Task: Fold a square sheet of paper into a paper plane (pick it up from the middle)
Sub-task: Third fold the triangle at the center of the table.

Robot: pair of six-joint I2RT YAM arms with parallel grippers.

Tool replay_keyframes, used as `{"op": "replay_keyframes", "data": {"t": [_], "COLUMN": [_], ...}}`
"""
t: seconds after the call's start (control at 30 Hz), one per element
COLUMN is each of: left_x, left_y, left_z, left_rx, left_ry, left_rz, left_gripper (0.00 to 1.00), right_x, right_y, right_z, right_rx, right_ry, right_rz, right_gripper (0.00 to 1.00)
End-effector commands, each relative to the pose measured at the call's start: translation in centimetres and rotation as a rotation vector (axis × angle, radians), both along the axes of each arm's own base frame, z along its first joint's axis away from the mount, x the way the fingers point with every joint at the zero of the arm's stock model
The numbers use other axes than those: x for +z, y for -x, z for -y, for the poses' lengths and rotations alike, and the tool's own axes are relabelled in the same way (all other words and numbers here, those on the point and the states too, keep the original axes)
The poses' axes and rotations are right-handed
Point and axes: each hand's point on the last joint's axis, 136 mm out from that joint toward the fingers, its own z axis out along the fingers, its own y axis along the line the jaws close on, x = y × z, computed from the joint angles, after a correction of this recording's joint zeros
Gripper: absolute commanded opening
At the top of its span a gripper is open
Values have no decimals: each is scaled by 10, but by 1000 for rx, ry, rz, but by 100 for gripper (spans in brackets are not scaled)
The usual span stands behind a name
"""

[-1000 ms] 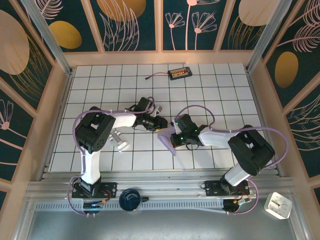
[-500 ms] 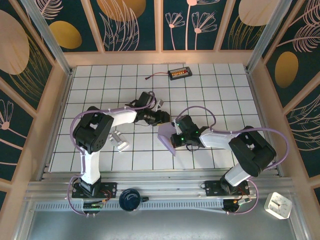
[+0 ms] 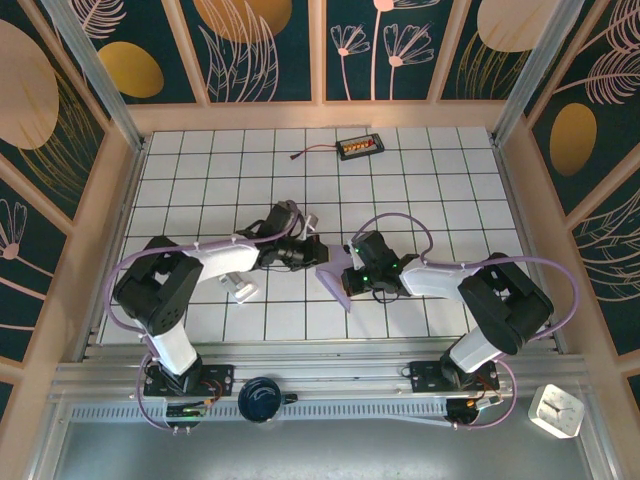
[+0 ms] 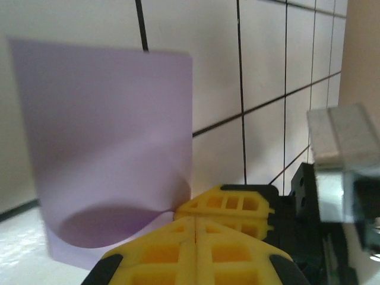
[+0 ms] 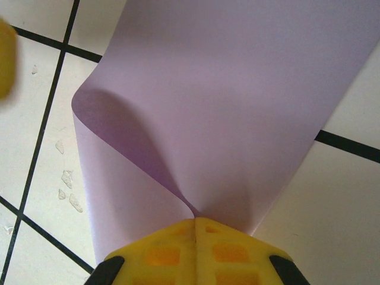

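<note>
Pinched at bottom centre between the shut yellow fingers (image 5: 160, 252) of the right gripper (image 5: 195, 221): thin, pale lavender square sheet of paper (image 5: 225, 107); nothing held by the closed left gripper (image 4: 196, 219)

No legible text, label, brand, number or sign anywhere. Markings on small black-and-orange device (image 3: 358, 148) at far edge of surface (image 3: 200, 190) too small to read. Face of small white square object (image 3: 556, 410) at near right corner likewise unreadable.
</note>
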Motion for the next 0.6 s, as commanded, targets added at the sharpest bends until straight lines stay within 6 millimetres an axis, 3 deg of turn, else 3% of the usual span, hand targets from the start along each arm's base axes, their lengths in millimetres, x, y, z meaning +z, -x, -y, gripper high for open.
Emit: {"op": "replay_keyframes", "data": {"t": [0.0,0.4,0.57], "left_x": [-8,-15,-6], "left_y": [8,9,0], "left_z": [9,10,11], "left_rx": [-21,-64,-64], "left_ry": [22,-30,-54], "left_rz": [-37,-33,15], "left_gripper": [3,3,3], "right_x": [-19,-15,-9], "right_y": [20,17,13], "right_z": [17,10,6], "right_rx": [-7,3,10], "right_ry": [71,61,49], "right_rz": [-69,-60,-45], "right_gripper": [0,0,0]}}
